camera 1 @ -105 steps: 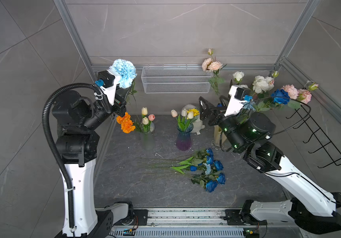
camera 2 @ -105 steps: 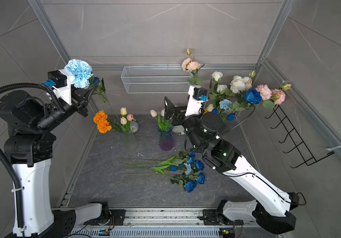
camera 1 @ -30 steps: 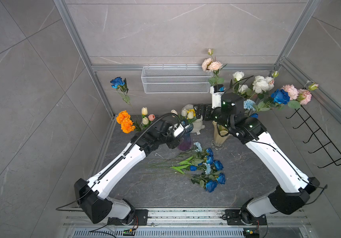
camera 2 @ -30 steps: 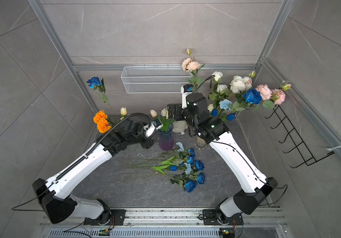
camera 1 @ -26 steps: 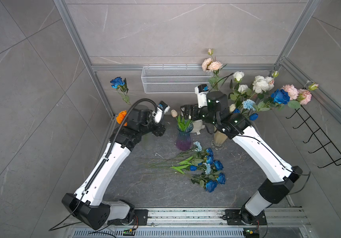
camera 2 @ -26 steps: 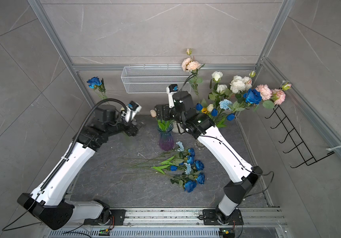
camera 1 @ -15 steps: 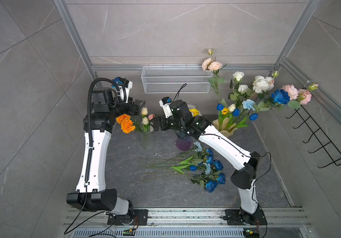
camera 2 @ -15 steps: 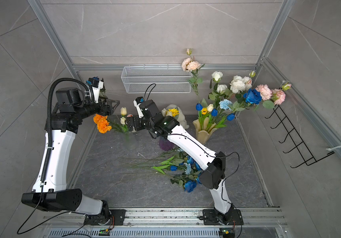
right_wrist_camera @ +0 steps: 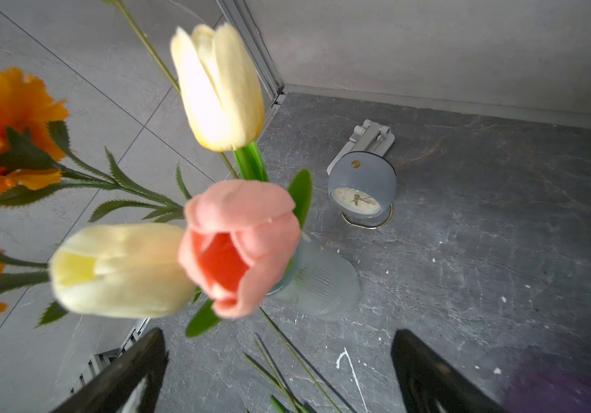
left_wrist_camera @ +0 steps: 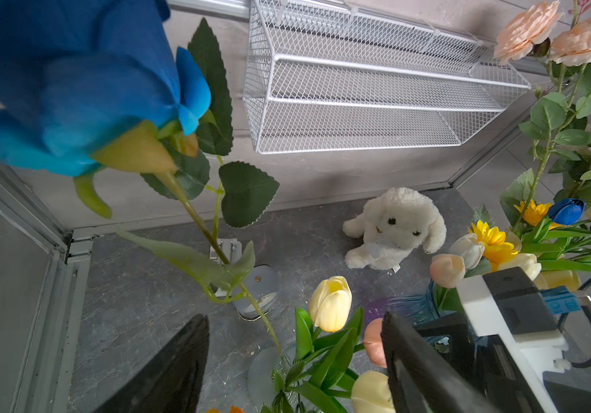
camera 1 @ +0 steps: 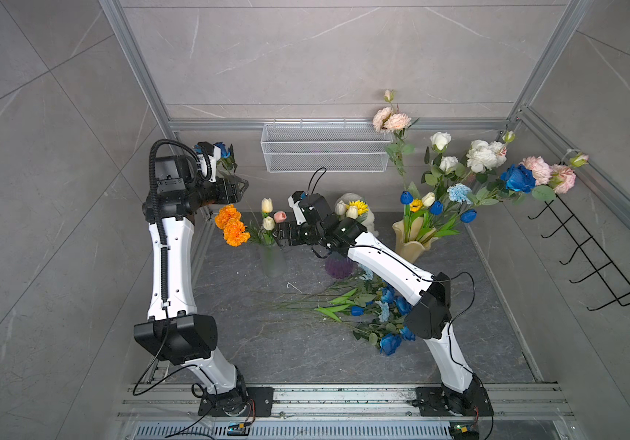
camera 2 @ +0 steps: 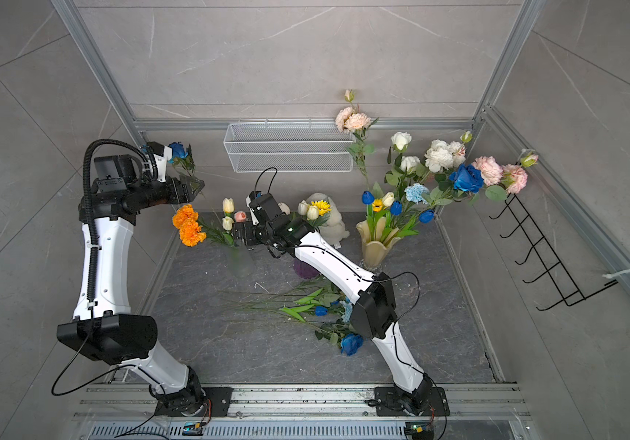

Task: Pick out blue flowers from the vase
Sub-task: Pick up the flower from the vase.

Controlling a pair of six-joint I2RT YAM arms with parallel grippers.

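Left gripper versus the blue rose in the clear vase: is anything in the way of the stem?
Nothing visible blocks it. In the left wrist view the stem of the blue rose lies unobstructed ahead of the open left gripper. A cream tulip stands close beside the stem, and the right arm crowds that same side.

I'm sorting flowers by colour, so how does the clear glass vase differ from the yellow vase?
The clear glass vase is see-through and ribbed; the yellow vase is opaque with a wavy flared rim. The clear glass vase holds one blue rose; the yellow vase holds several blue flowers. Both stand upright on the dark tabletop.
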